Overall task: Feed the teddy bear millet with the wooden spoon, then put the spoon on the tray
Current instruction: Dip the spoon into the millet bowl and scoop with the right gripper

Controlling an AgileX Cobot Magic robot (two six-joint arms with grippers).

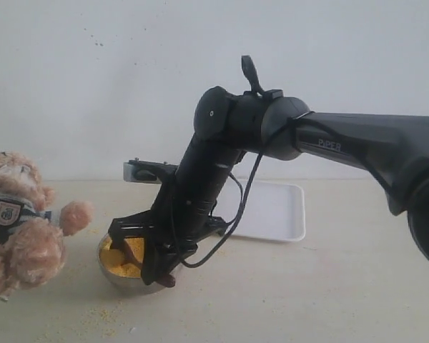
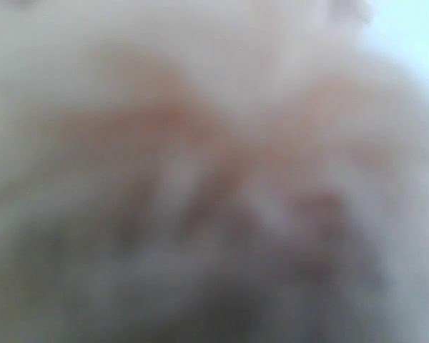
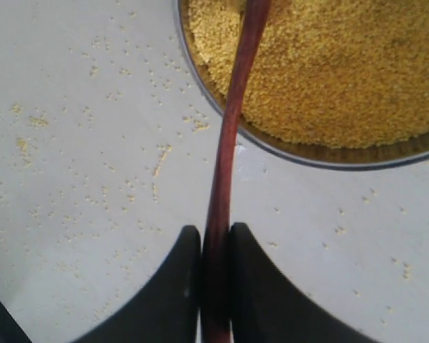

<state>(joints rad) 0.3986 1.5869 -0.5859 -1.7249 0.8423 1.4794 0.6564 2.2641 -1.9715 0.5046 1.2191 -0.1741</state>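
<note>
The teddy bear point(image 1: 18, 229) sits at the far left in its striped shirt, one paw close to the steel bowl point(image 1: 118, 280). Blurred fur of the teddy bear point(image 2: 214, 143) fills the left wrist view, and no fingers of the left gripper can be made out. My right gripper point(image 1: 154, 268) point(image 3: 216, 232) reaches down at the bowl's near side, shut on the handle of the wooden spoon point(image 1: 134, 250) point(image 3: 229, 143). The spoon's head lies over the millet point(image 1: 113, 259) point(image 3: 329, 64); whether it dips in is hidden. The white tray point(image 1: 275, 211) lies behind the arm.
Loose yellow grains point(image 1: 93, 314) point(image 3: 93, 179) are scattered on the table in front of the bowl and beside its rim point(image 3: 286, 151). The right arm point(image 1: 357, 146) stretches in from the right above the tray. A pale wall closes off the back.
</note>
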